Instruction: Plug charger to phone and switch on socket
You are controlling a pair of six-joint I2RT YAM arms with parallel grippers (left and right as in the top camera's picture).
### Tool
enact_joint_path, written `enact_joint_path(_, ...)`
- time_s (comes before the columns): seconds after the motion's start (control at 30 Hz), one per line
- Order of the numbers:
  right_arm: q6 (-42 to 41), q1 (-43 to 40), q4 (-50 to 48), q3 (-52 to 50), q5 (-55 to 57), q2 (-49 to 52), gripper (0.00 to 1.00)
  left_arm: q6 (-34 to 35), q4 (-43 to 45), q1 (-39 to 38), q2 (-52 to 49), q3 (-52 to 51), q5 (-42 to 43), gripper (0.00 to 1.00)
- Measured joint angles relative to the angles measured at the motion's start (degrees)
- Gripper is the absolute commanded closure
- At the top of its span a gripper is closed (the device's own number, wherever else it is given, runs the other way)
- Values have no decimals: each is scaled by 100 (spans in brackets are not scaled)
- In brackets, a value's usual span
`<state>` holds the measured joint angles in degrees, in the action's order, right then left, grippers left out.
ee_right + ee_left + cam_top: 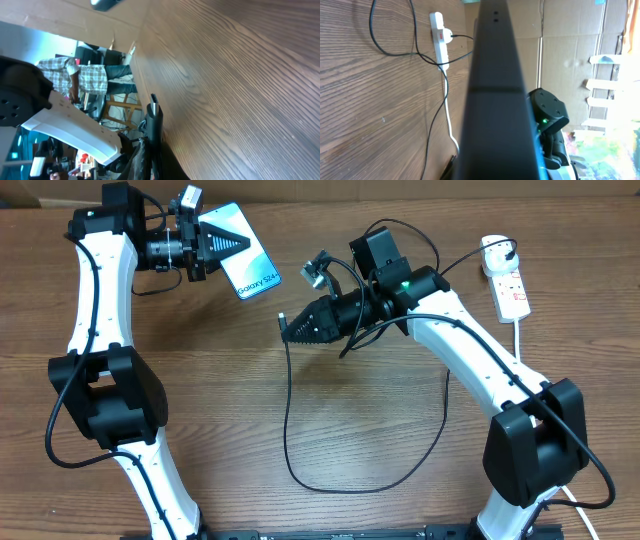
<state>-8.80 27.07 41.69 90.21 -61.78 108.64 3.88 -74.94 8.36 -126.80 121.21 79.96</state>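
My left gripper [243,242] at the back left is shut on the phone [250,268], whose light blue screen faces up. In the left wrist view the phone [495,100] is a dark bar, seen edge on. Near the table's middle, my right gripper [290,328] is shut on the charger's small plug tip [285,315], which points back toward the phone with a gap between them. That tip [154,107] sticks out past my right fingers [150,150]. The charger cable [290,440] loops forward and runs back to the white socket [507,278], where its white plug [497,250] sits.
The socket's thick white cord [520,340] runs forward along the right side. The socket [440,45] and the black cable [385,45] also show in the left wrist view. Cardboard [400,190] lines the back edge. The right arm [547,115] stands to the right of the phone.
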Motion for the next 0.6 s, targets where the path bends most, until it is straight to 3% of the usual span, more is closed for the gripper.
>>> enact_joint_path(0.6,-282,76,-570,-2,-365,0,96,-118,-251,-291,0,0,66,96)
